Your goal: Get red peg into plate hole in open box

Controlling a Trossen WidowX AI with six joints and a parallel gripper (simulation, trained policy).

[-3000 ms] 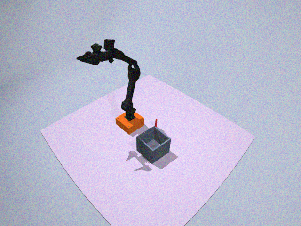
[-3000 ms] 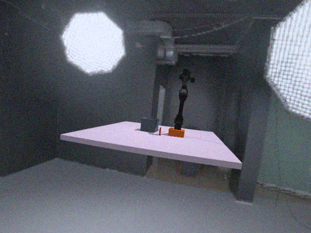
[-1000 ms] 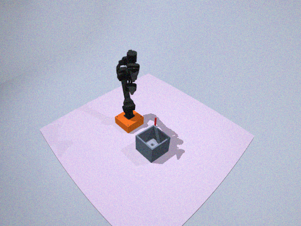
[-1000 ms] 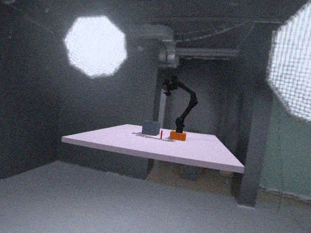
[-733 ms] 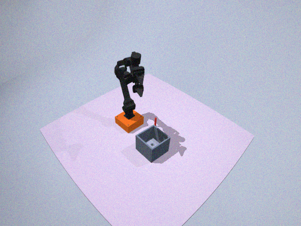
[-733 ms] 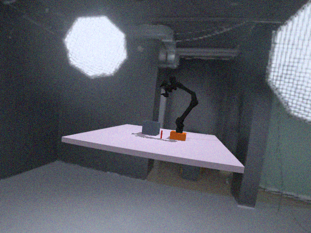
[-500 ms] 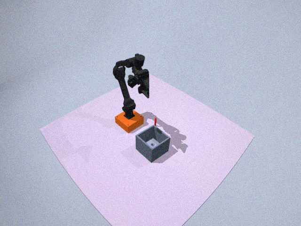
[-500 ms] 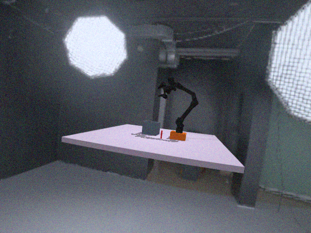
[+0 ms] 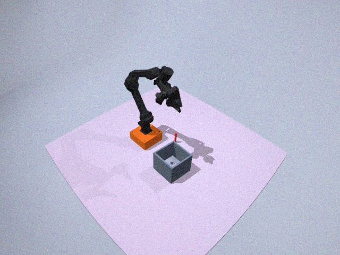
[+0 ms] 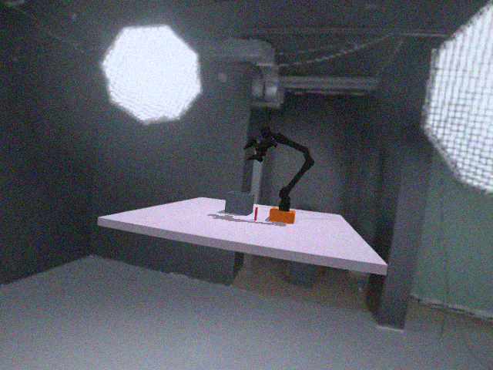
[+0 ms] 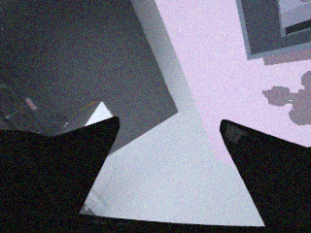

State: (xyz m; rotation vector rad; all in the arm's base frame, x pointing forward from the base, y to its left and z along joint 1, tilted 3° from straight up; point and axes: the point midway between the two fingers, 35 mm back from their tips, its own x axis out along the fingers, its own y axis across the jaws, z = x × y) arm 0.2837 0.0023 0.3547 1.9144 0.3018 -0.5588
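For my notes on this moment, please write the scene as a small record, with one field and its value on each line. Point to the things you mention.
red peg: upright on the table, outside the box (image 9: 175,137) (image 10: 256,213)
open box: grey, standing on the table (image 9: 162,167) (image 10: 239,203) (image 11: 247,36)
hole: visible in the plate at the box bottom, no peg in it (image 9: 172,162)
jaws: open, nothing between them, raised above the table (image 9: 180,109) (image 10: 246,153) (image 11: 170,121)
arm base: orange block on the table (image 9: 144,140) (image 10: 282,215)
task state: peg not picked up

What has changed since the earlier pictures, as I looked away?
The arm swung across from beyond the base to the peg's side, its gripper now tilted downward. Nothing was taken hold of. The peg stayed upright outside the box; box and base stayed put.
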